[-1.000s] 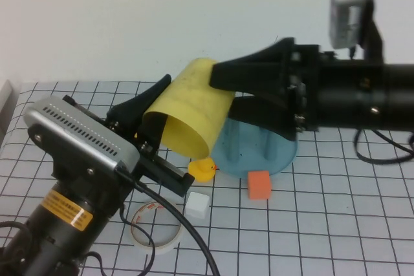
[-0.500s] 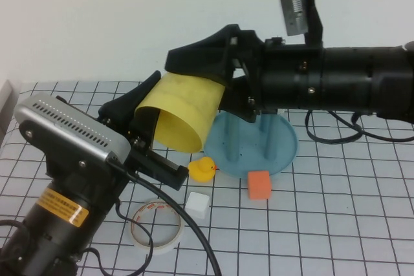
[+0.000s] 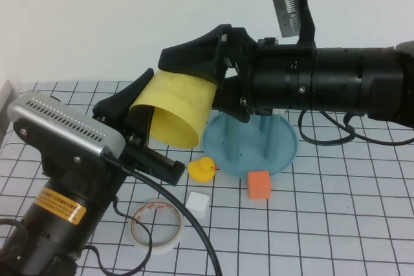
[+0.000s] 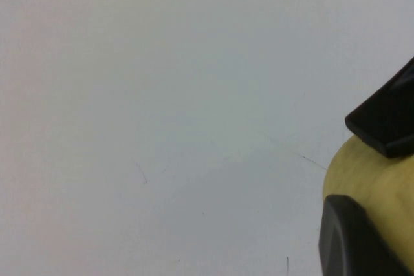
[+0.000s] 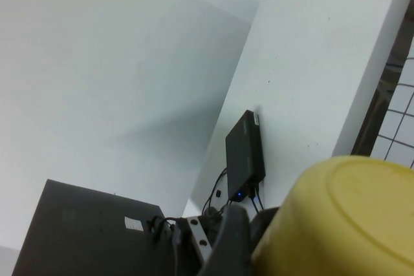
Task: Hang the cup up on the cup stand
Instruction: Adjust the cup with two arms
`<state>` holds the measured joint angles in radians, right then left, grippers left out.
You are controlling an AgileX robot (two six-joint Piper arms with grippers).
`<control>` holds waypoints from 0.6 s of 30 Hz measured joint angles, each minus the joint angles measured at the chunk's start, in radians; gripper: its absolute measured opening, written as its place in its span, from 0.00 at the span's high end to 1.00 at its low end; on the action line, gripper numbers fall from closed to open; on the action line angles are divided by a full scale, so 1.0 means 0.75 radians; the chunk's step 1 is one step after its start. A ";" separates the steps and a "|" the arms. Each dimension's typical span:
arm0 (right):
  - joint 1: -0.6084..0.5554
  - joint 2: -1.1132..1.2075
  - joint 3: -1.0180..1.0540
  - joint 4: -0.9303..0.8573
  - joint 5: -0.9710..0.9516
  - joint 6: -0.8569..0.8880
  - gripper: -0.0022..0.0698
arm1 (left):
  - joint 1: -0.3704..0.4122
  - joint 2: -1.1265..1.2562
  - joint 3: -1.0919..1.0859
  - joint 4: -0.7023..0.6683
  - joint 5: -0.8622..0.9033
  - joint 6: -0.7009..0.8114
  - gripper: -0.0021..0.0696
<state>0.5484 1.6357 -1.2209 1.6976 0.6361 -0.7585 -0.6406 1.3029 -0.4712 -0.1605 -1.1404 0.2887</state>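
The yellow cup (image 3: pixel 173 111) hangs in the air, tilted, with its mouth toward the table. My left gripper (image 3: pixel 151 94) is shut on its rim wall, one finger outside and one inside. My right gripper (image 3: pixel 194 85) comes in from the right and stands open around the cup's closed end; its upper finger lies along the top of the cup. The blue cup stand (image 3: pixel 284 153) sits on the table behind and below, its pegs partly hidden by the right arm. In the left wrist view the cup (image 4: pixel 378 185) shows between dark fingers (image 4: pixel 352 240). The right wrist view shows the cup's base (image 5: pixel 349 218).
On the gridded table in front of the stand lie a yellow rubber duck (image 3: pixel 202 169), an orange cube (image 3: pixel 259 184), a white cube (image 3: pixel 197 203) and a roll of tape (image 3: pixel 156 225). Black cables trail beside both arms.
The right gripper has swung left and come around the cup's closed end. The left gripper with the cup has shifted slightly left and up.
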 joint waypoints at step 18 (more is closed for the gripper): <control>-0.070 0.005 -0.025 0.003 -0.025 -0.131 0.13 | 0.000 -0.032 0.003 0.048 0.003 -0.032 0.38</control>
<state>0.4960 1.6395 -1.2396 1.6998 0.6176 -0.8569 -0.6406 1.2788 -0.4693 -0.1246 -1.1382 0.2647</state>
